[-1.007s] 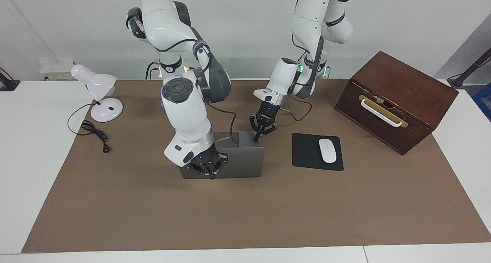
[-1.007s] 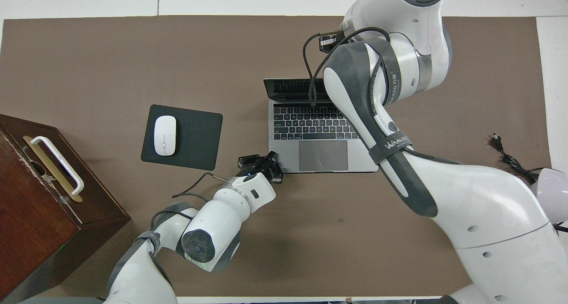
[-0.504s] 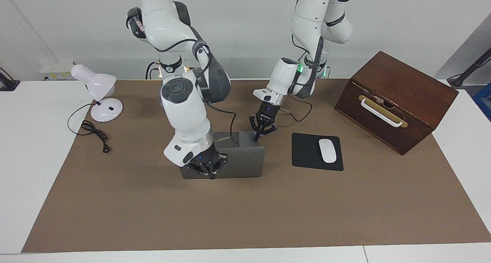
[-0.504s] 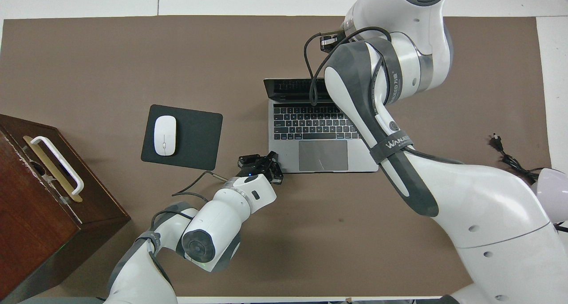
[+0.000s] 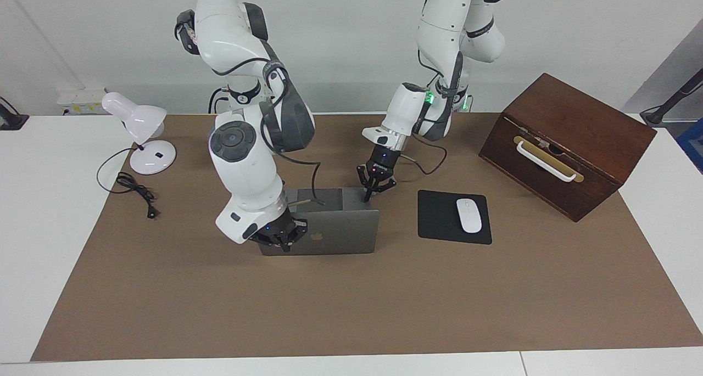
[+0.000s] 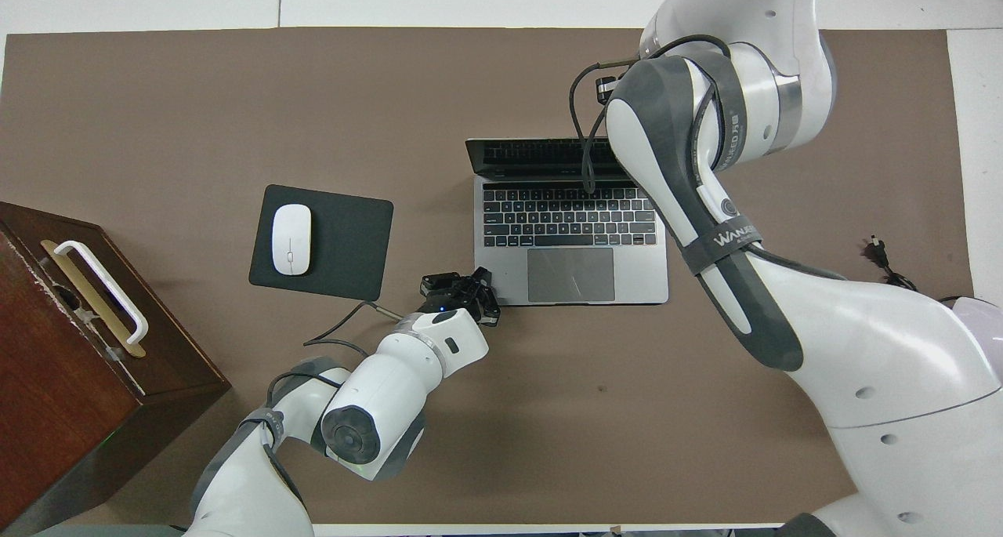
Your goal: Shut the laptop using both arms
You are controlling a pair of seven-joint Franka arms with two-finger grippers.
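Laptop [image 5: 335, 230]: it stood open in the middle of the brown mat [image 5: 351, 310], keyboard toward the robots, lid raised with the apple logo facing away from them.
Laptop lid: it leaned back only a little past upright; in the overhead view its screen showed as a narrow dark strip above the keys.
Left gripper [image 5: 369, 195]: it pointed down at the corner of the laptop base nearest the robots, at the mouse pad's end; its tips were at the edge of the base.
Left fingers: they were closed.
Right gripper [image 5: 284, 243]: it was high up by the outside of the lid, near its top edge, at the corner toward the right arm's end of the table.
Right fingers: also closed, and the overhead view hid this gripper under its arm.
Mouse pad [image 5: 439, 217]: black, just beside the laptop, toward the left arm's end.
Mouse [image 5: 468, 215]: white, lying on the pad.
Wooden box [image 5: 565, 142]: near the left arm's end, with a white handle.
Lamp [image 5: 140, 134]: white, at the right arm's end, its black cable on the mat.
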